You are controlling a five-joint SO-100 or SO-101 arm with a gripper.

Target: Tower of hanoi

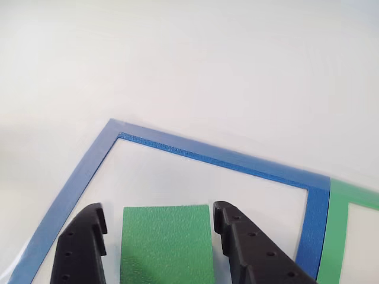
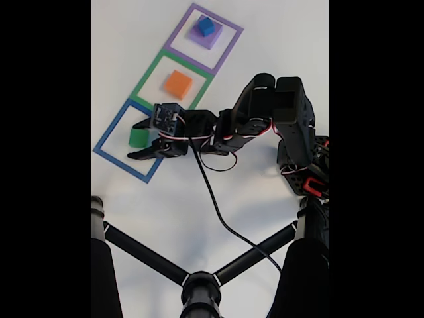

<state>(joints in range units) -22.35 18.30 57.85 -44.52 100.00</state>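
Note:
A green block (image 1: 166, 242) lies inside a blue taped square (image 1: 195, 155) on the white table. My gripper (image 1: 159, 208) is open, one black finger on each side of the block; a gap shows on the left, and the right finger is very close to it. The fixed view shows the same: the gripper (image 2: 134, 140) straddles the green block (image 2: 138, 137) in the blue square (image 2: 109, 142). An orange block (image 2: 178, 84) sits in the green square (image 2: 154, 71). A small blue cube (image 2: 207, 26) rests on a purple block (image 2: 205, 38) in the purple square (image 2: 179, 25).
The arm's base (image 2: 301, 159) stands at the right of the fixed view, with a black cable (image 2: 212, 192) trailing toward the front. A black tripod (image 2: 199, 285) spreads across the bottom. Part of the green square's tape (image 1: 334, 236) shows at the right of the other view.

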